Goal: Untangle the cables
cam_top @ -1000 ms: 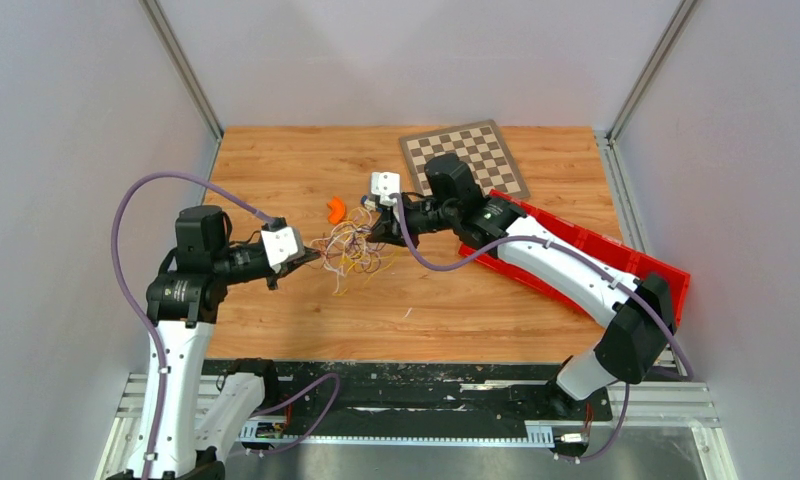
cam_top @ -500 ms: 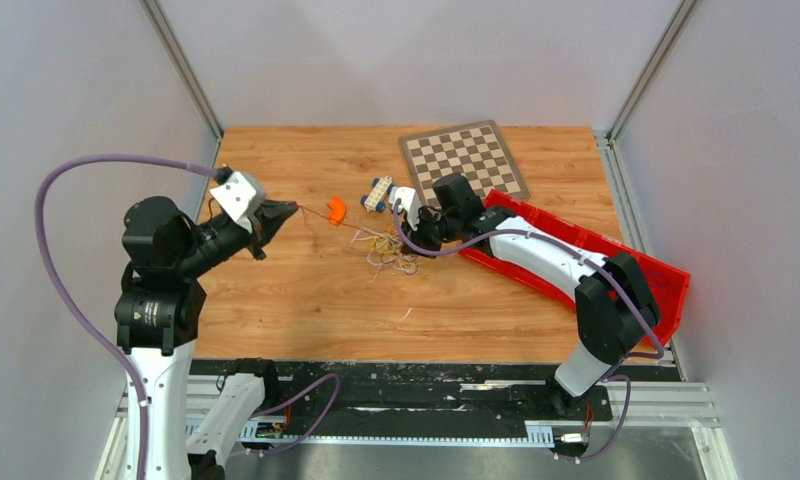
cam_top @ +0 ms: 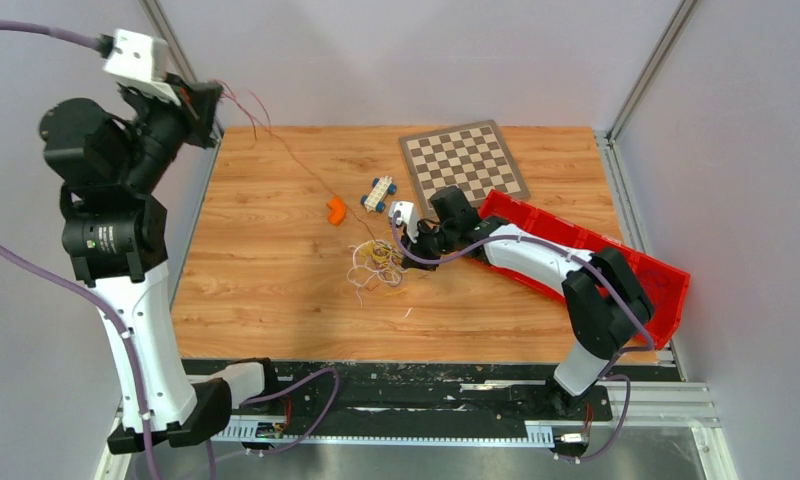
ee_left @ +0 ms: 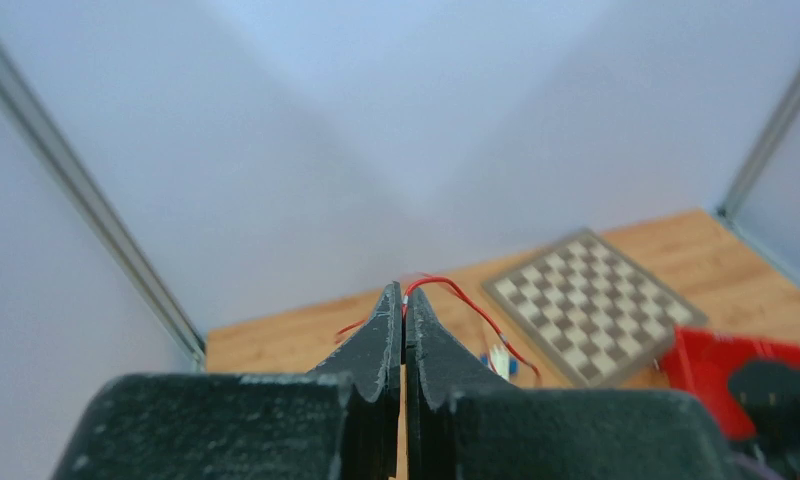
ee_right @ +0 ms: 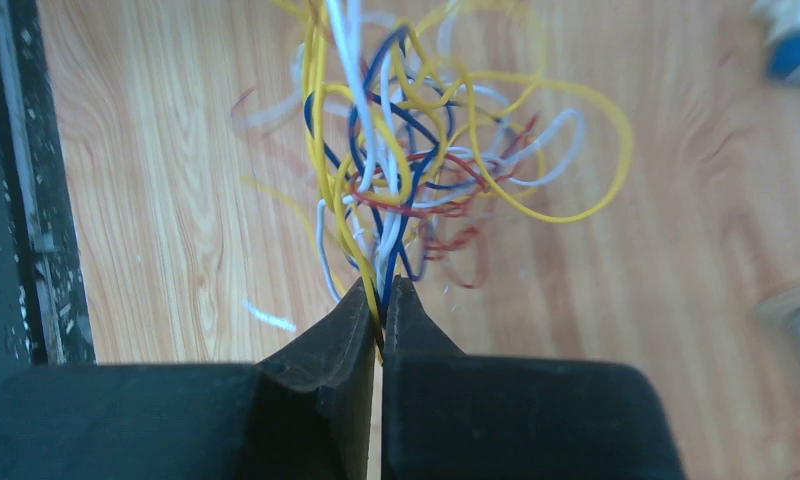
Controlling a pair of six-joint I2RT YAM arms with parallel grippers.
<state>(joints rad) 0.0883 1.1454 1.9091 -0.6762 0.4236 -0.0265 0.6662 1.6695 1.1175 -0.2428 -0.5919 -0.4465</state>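
Logged from my station: left arm [cam_top: 101, 240] reared high over the table's [cam_top: 276, 290] far-left corner, left gripper [ee_left: 404, 296] clamped tight. Right arm [cam_top: 536, 255] stretched low mid-table, right gripper [ee_right: 379, 298] pinched together.

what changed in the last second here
The left hand swung up and away to the far left corner, drawing one thin red wire out of the tangled bunch of thin coloured wires. The right hand, shut on that bunch, shifted it slightly to the right. The checkered board, red plastic bin and small orange piece stayed put.
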